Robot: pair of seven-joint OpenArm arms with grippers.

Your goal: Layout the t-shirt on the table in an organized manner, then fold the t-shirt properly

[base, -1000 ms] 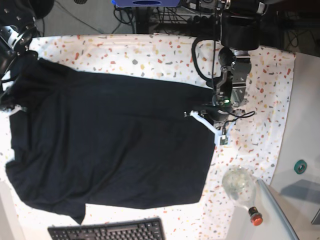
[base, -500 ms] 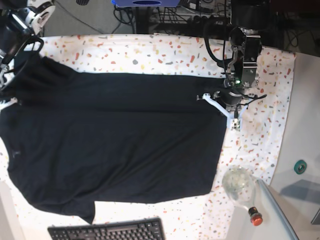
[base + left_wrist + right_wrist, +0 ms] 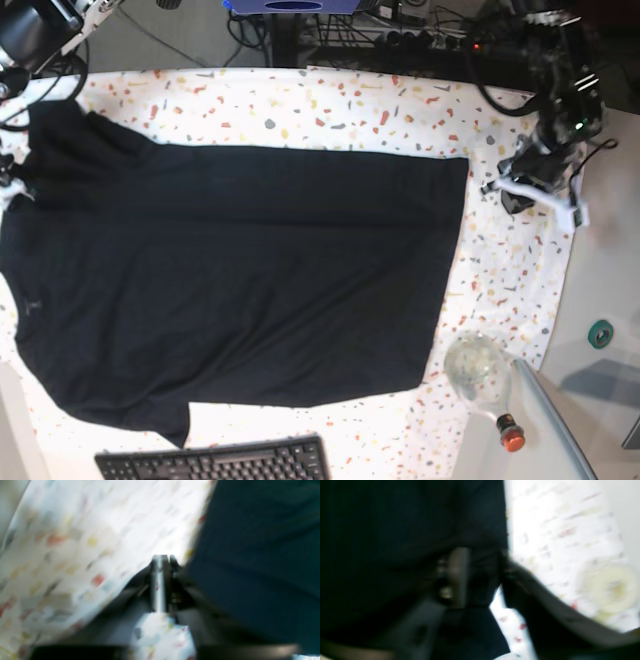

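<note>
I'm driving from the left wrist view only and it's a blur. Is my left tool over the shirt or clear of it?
Observer: Clear of it. In the base view the left tool hangs over bare table, beside the shirt's straight edge.
Operator: Is the shirt spread out?
Observer: Mostly. It lies open and flat across the table, though the end farthest from your tool looks rumpled.
Operator: Anything near my side to avoid?
Observer: A clear bottle with a red cap lies on its side just off the shirt's far corner on your side.
</note>
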